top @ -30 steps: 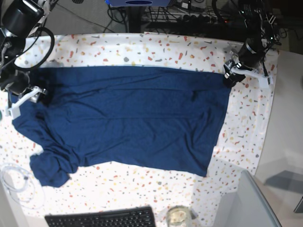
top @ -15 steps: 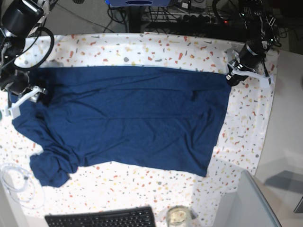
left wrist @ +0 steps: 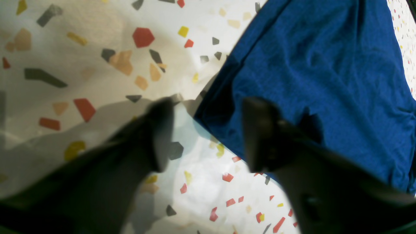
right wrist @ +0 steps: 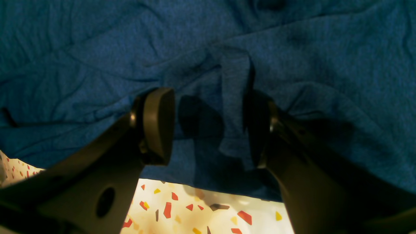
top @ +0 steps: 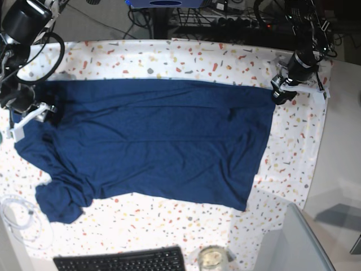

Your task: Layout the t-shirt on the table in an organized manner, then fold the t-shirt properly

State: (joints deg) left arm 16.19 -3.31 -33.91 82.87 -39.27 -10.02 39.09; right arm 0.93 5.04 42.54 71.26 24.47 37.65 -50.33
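Left wrist view: the left gripper [left wrist: 208, 133] stands with its jaws spread and nothing between them. It hangs over the table [left wrist: 97, 48], a white top with red, orange, grey and yellow flecks. The corner of the t-shirt [left wrist: 318, 74] lies flat just beyond the jaws, its edge running under the right-hand finger [left wrist: 260, 136].

Right wrist view: the right gripper [right wrist: 208, 126] has its jaws parted over wrinkled blue fabric. A raised fold of the t-shirt [right wrist: 237, 81] sits between the pads; contact cannot be determined. Speckled tabletop [right wrist: 201, 211] shows below the hem.

Base view: the t-shirt [top: 158, 141] lies spread across the table [top: 169, 56], body mostly flat, one sleeve bunched at the near left corner. The left gripper [top: 280, 90] sits at the far right corner of the fabric, the right gripper [top: 34, 116] at its left edge. A keyboard [top: 121, 261], a glass jar [top: 212, 258] and a white cable [top: 20, 217] lie along the near edge. Cables and equipment crowd the floor behind the table.
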